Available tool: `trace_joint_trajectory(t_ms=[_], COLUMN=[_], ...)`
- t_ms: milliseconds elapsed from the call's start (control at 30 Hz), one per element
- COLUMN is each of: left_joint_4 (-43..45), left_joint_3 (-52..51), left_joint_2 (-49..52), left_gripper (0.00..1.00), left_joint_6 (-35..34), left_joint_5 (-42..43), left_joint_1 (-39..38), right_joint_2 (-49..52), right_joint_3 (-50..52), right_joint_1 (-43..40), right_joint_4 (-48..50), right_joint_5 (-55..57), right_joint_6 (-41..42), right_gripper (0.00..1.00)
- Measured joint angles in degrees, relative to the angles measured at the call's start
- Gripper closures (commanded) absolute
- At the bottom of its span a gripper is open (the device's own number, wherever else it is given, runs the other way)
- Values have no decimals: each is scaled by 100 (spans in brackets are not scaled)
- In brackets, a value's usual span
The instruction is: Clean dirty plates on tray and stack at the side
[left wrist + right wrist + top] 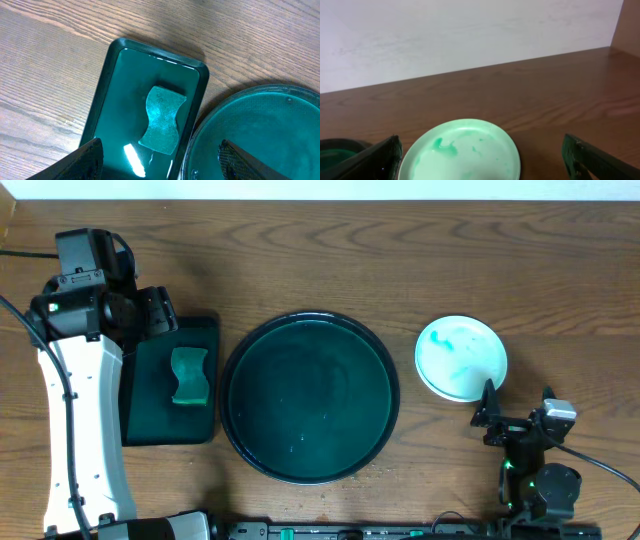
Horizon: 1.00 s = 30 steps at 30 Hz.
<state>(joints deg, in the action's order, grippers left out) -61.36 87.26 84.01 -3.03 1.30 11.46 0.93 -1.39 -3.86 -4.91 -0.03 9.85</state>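
Observation:
The large round dark tray [309, 396] sits mid-table with no plates on it; its rim also shows in the left wrist view [235, 95]. One pale plate [461, 357] with teal smears lies on the table to the tray's right, and also shows in the right wrist view [465, 150]. I cannot tell whether other plates lie under it. My right gripper [517, 408] [481, 142] is open and empty, just in front of this plate. My left gripper [155, 310] [160, 144] is open and empty above the rectangular tray.
A smaller rectangular dark green tray [150, 415] [112, 85] lies left of the round tray, touching or nearly touching it. A teal-green sponge [189, 375] [161, 119] lies in it. A pale wall runs behind the table's far edge [470, 30].

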Motion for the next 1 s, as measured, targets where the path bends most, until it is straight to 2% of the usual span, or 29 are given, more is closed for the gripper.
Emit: trace_joint_trajectory(t_ms=[1000], left_joint_4=[2], left_joint_3=[0], left_joint_2=[0], left_gripper=[26], left_joint_6=[0], left_joint_5=[0], left_joint_1=[0], right_joint_2=[-4], right_joint_3=[72], right_joint_1=[0], right_joint_4=[48], right_joint_5=[-20], right_joint_6=[20], right_gripper=[1])
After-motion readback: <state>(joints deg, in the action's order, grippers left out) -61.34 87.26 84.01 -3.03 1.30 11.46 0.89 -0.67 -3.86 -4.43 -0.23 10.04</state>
